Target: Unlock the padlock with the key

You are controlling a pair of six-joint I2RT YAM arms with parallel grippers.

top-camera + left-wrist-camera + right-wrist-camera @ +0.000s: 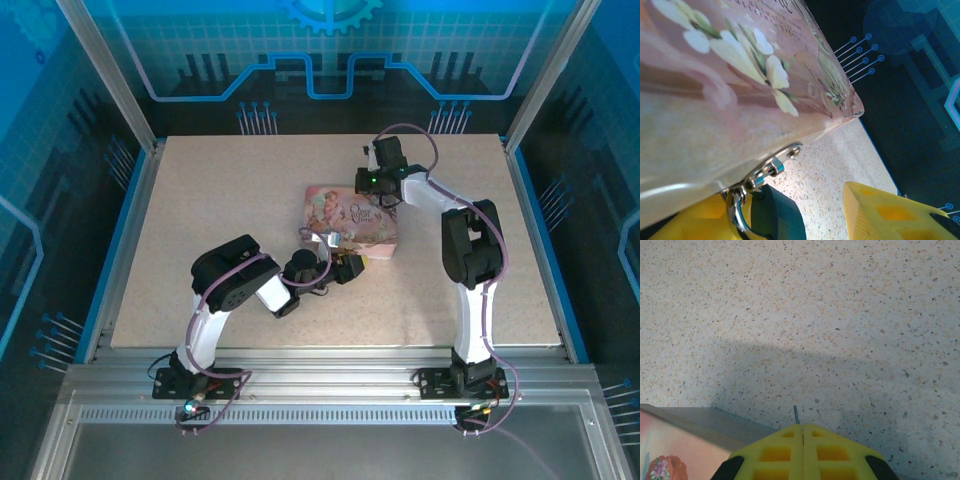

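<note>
Task stage: judged as approach. The padlock (732, 212) has not yet been met by the key (796, 414).
Padlock location: at the near front edge of the pink tin (350, 212). In the left wrist view its silver shackle hangs through the tin's hasp (771, 167), low against the tin wall. The body is mostly cut off at the bottom of that view, so the keyhole side cannot be told.
Left tool (352, 264): fingers spread, one yellow finger just beside the shackle and the other well apart, with the padlock's dark body and bare table (220, 200) between them. It pinches nothing.
Reason for left placement: judged to straddle the padlock so that closing would steady the body against turning force.
Right tool (803, 429): fingers pressed together, with a thin metal sliver protruding from the seam, judged to be the key blade.
Reason for right grip: a tight pinch with the blade pointing forward keeps the key in line with the tool axis for insertion.
Right tool position: beyond the far right corner of the tin, above the table, apart from the padlock.
Next requirement: the left tool should secure the padlock before the right one brings the key round to the near side.
Risk: the padlock swings freely on the hasp, so an unsteadied body could deflect the blade.
</note>
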